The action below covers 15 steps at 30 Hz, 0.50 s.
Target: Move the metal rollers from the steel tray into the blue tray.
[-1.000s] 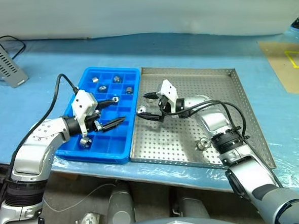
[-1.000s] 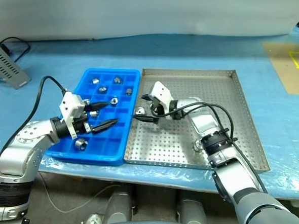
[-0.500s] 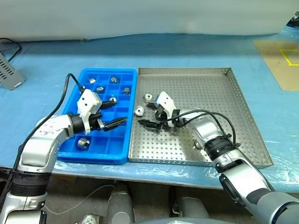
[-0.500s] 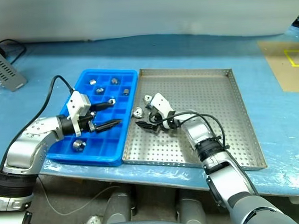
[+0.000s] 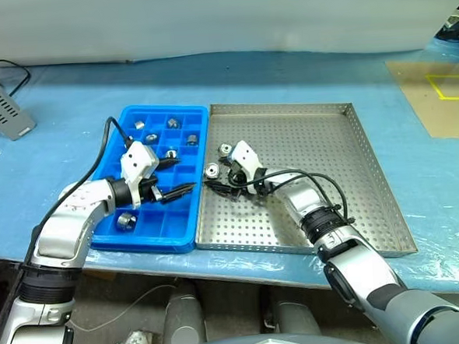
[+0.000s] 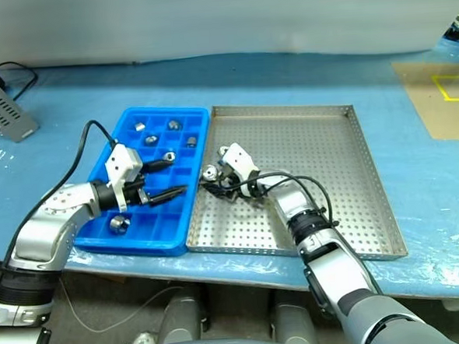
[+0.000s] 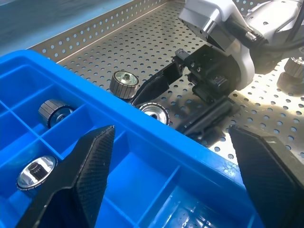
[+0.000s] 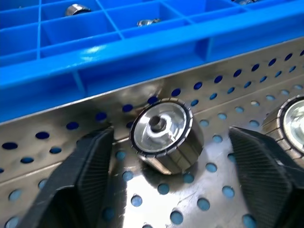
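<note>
The step in hand is a pick-up: the right pincer sits low over the steel tray, close to its edge beside the blue tray, with a metal roller lying on the perforated sheet between its two spread fingers. In the right wrist view that roller lies tilted, its shiny face and dark centre hole turned toward the camera, just beside the tray's low rim and the blue wall behind it; neither finger touches it yet, so the right pincer holds nothing. A second roller lies near it on the same sheet, and in the head views the two show as a pair close to the dividing edge. The left pincer hovers over the blue tray with its fingers wide apart and empty. Several rollers already rest in the blue compartments, among them one in a near cell and a few in the far rows, so the job looks partly done, with at least two rollers left in the steel tray. The next move seems to call for closing the fingers squarely on the roller's ribbed sides; since it lies tilted against the rim, it could roll or skid out, so a slow, centred squeeze looks wise before lifting it over the blue wall.
</note>
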Each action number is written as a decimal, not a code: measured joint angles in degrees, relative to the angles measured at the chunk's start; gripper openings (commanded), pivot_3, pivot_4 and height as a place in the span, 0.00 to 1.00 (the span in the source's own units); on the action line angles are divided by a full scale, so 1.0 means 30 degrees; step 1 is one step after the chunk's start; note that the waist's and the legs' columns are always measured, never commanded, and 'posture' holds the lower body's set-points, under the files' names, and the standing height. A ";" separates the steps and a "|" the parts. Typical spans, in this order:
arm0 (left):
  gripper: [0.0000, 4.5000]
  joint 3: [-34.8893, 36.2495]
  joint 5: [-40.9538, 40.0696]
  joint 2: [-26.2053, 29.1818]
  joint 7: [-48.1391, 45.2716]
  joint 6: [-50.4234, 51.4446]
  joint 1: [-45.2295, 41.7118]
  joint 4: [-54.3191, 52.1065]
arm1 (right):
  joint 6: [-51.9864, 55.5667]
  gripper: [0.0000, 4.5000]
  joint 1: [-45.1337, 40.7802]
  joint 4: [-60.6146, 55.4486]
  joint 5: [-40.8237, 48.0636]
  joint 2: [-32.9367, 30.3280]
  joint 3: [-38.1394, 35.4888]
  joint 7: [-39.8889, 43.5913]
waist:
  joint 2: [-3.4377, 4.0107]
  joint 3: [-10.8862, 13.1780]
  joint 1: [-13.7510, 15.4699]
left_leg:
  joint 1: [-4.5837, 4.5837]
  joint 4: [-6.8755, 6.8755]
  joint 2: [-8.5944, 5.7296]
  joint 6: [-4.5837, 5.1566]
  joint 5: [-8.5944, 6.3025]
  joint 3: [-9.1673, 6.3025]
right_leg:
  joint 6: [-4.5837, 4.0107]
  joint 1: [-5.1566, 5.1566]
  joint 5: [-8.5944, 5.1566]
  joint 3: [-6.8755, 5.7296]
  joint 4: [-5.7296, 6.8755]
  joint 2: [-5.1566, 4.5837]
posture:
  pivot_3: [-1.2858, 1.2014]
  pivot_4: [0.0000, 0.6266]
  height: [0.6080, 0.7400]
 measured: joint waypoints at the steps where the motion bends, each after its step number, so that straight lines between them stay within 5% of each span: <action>1: 0.91 -0.0003 0.0023 -0.0001 0.0006 -0.0050 -0.0001 0.0038 | -0.0187 0.64 -0.0056 0.0054 -0.0080 0.0069 -0.0004 -0.0099 | 0.0000 0.0000 -0.0001 | 0.0000 0.0000 -0.0001 0.0000 0.0000 0.0000 | -0.0001 0.0001 0.0000 0.0000 0.0000 0.0000 | 0.56 0.24 1.00; 7: 0.91 -0.0031 0.0241 -0.0003 0.0004 -0.0176 -0.0004 0.0308 | -0.0436 0.37 -0.0064 0.0107 -0.0299 0.0288 -0.0102 -0.0406 | 0.0000 0.0000 -0.0008 | 0.0003 0.0000 -0.0001 0.0001 -0.0001 0.0001 | -0.0002 0.0001 -0.0001 0.0002 0.0000 0.0000 | 0.56 0.24 1.00; 15: 0.91 0.0006 0.0291 0.0006 -0.0005 -0.0423 0.0000 0.0745 | -0.0375 0.37 -0.0063 0.0012 -0.0319 0.0183 -0.0202 -0.0273 | 0.0001 0.0000 -0.0006 | 0.0001 0.0000 -0.0003 0.0001 -0.0001 0.0001 | -0.0002 0.0002 -0.0001 0.0002 -0.0001 -0.0001 | 0.55 0.24 1.00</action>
